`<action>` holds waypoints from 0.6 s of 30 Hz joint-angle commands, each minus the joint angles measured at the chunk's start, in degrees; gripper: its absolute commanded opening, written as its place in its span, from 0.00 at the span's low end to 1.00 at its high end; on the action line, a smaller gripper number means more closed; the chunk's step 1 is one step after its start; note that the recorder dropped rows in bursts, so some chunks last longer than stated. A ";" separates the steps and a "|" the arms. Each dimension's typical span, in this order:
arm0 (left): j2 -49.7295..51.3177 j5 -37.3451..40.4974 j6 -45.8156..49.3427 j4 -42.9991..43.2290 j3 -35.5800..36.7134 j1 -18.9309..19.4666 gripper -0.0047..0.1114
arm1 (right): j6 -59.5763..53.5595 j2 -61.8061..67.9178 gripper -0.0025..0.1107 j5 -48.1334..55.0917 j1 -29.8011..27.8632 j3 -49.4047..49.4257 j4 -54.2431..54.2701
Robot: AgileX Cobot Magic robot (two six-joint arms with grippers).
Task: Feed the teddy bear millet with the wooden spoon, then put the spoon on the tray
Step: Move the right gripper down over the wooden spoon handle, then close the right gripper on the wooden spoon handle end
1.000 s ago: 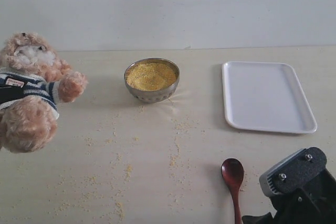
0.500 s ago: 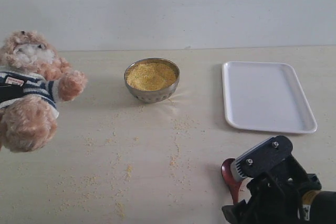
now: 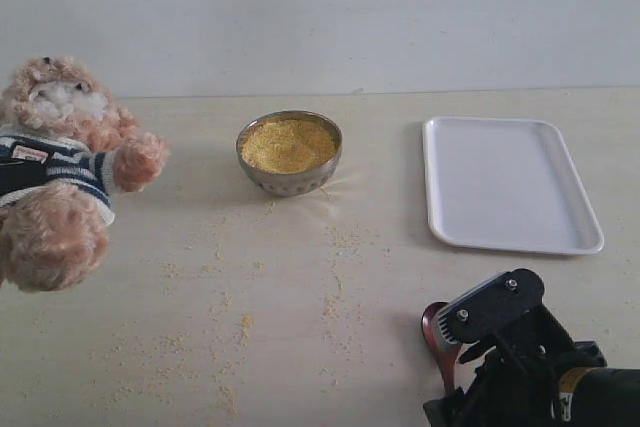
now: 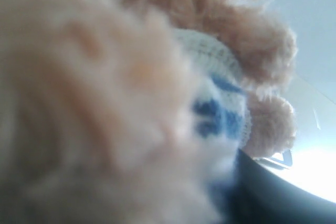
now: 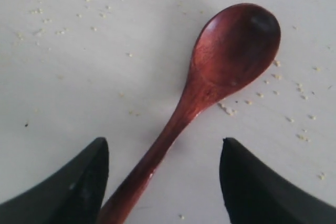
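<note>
In the exterior view I have the teddy bear (image 3: pixel 60 177) at the far left, the millet (image 3: pixel 288 144) heaped in a metal bowl (image 3: pixel 290 179) in the middle of the surface (image 3: pixel 300 287) with loose grains scattered in front, the tray (image 3: pixel 505 184) to the right, and the wooden spoon (image 3: pixel 436 327) near the front, its handle hidden under my right arm (image 3: pixel 530 367). My left wrist view is filled with blurred bear fur and striped shirt, so I cannot tell how the left fingers stand. In my right wrist view the right fingers (image 5: pixel 79 182) are spread wide, one on each side of the spoon's handle, and the spoon lies flat with its bowl facing up.
</note>
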 commanded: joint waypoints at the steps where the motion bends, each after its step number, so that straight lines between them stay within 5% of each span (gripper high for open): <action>1: 0.03 1.42 0.35 -0.56 0.17 -0.21 0.08 | -3.03 0.36 0.50 -0.84 -0.02 -0.11 3.97; 18: 0.03 1.65 0.35 -0.56 0.17 -0.21 0.08 | -26.86 0.36 0.46 -1.21 -0.02 -0.11 30.82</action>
